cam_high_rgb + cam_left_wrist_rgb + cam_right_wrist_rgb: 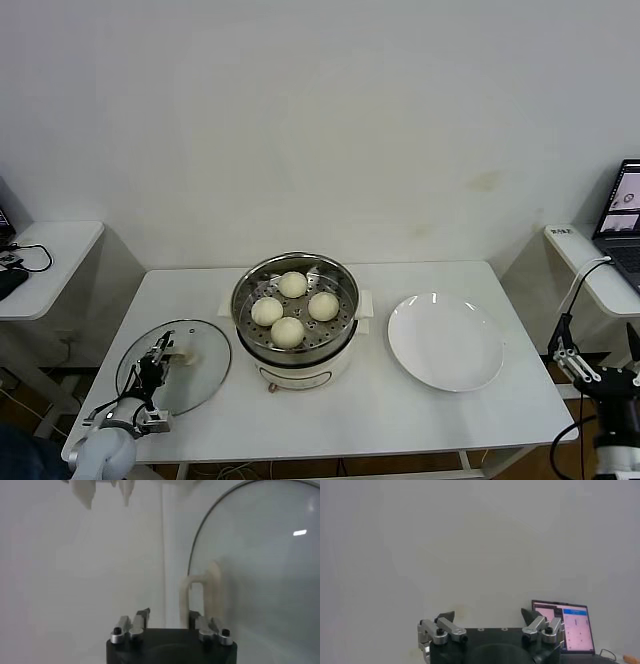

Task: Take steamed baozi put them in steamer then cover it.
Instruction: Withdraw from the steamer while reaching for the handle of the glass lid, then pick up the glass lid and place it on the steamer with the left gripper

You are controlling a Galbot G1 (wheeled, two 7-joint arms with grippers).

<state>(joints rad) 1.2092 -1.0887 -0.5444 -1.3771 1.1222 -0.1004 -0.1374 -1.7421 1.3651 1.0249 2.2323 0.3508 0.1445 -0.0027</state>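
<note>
Now we see our left gripper (160, 357) at lower left, jaws closing around the cover's (190, 385) handle (202, 597). Four steamed baozi (288, 331) sit in the steamer (295, 345) at centre. Our right gripper (598, 362) waits lower right, jaws spread.

Left arm reaches over the worktop's front-left corner, its tool (160, 357) lowered, fingers partly closed. Right arm hangs parked past the front-right corner, tool (598, 368) spread wide.
</note>
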